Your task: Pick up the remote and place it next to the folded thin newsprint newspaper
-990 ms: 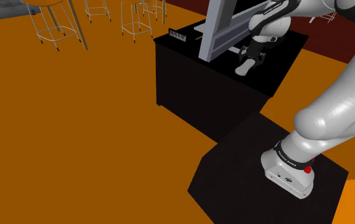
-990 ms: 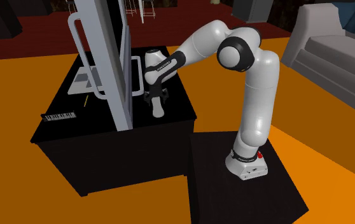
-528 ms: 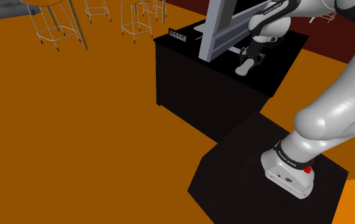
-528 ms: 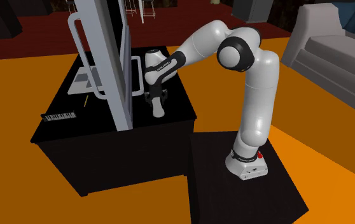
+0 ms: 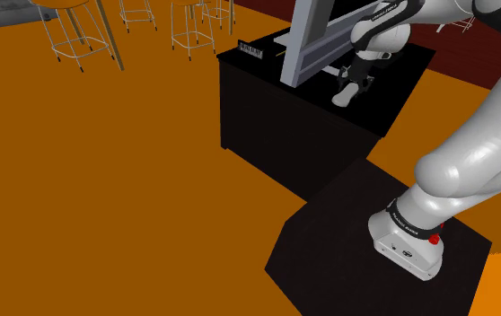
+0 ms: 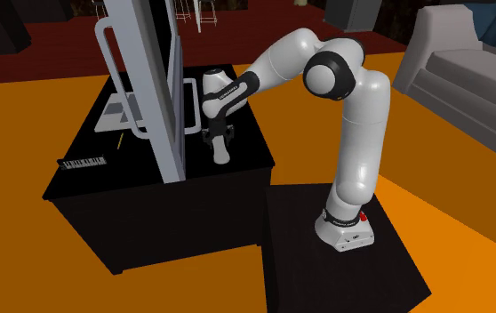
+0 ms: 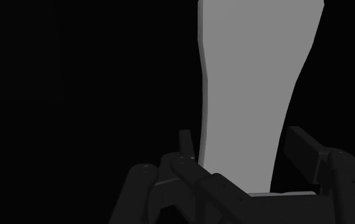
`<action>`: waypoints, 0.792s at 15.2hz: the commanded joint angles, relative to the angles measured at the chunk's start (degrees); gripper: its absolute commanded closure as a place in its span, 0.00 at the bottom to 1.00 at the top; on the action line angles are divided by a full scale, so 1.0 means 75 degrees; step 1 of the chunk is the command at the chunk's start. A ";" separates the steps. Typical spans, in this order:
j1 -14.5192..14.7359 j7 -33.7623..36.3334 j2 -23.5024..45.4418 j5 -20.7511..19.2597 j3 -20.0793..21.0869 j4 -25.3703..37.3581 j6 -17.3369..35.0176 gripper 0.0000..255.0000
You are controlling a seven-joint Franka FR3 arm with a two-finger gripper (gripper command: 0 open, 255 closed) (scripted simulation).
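Black table (image 6: 140, 178) on an orange floor (image 5: 105, 179), wire stools (image 5: 78, 31) at 11 o'clock in the shoulder view; gripper (image 6: 220, 140) clamped on a pale grey remote (image 7: 252, 76).

The upright panel (image 6: 140, 71) is standing on the table (image 6: 131, 187). In the second exterior view, the remote (image 6: 221, 153) is just to the panel's right, between the gripper's fingers. The newspaper (image 6: 116, 116) is lying against the panel's left side. A thin stick (image 6: 119, 140) and a keyed bar (image 6: 84, 164) are lying left of the panel too, nearer the camera. The stand (image 6: 344, 267) is sitting off the table, well to the panel's right.
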 commanded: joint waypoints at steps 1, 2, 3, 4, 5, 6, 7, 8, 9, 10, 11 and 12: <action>0.0004 0.0012 -0.0059 -0.0019 -0.0004 0.0034 -0.0092 1.00; 0.0007 0.0026 -0.0118 -0.0037 -0.0008 0.0069 -0.0185 1.00; 0.0010 0.0038 -0.0173 -0.0054 -0.0012 0.0108 -0.0279 1.00; 0.0012 0.0051 -0.0229 -0.0070 -0.0015 0.0148 -0.0373 1.00; 0.0015 0.0063 -0.0283 -0.0086 -0.0018 0.0189 -0.0467 1.00; 0.0017 0.0075 -0.0336 -0.0102 -0.0021 0.0231 -0.0561 1.00; 0.0019 0.0086 -0.0387 -0.0116 -0.0023 0.0276 -0.0656 1.00; 0.0021 0.0097 -0.0437 -0.0131 -0.0025 0.0322 -0.0751 1.00; 0.0023 0.0108 -0.0486 -0.0145 -0.0027 0.0370 -0.0846 1.00; 0.0025 0.0118 -0.0533 -0.0158 -0.0029 0.0419 -0.0941 1.00; 0.0027 0.0128 -0.0579 -0.0170 -0.0031 0.0470 -0.1037 1.00; 0.0028 0.0138 -0.0623 -0.0183 -0.0032 0.0523 -0.1133 1.00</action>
